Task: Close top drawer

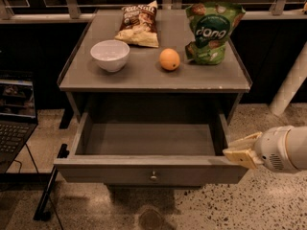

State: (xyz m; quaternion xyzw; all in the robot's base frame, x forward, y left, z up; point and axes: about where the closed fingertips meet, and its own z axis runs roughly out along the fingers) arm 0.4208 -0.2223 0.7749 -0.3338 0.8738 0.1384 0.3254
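Observation:
The top drawer (148, 170) is grey wood with a small round metal knob (153, 177) at the centre of its front. It stands pulled far out of the grey cabinet, and its plain box interior (148, 139) is empty. My gripper (238, 151) comes in from the right on a white arm. Its cream fingers lie against the drawer's right front corner, at the top of the side wall. The two fingers sit partly open with nothing held between them.
On the cabinet top (144, 73) are a white bowl (110, 55), an orange (169, 59), a brown snack bag (138, 24) and a green snack bag (212, 31). A laptop (14, 114) sits at the left. A white post (290, 83) stands at the right. The floor is speckled stone.

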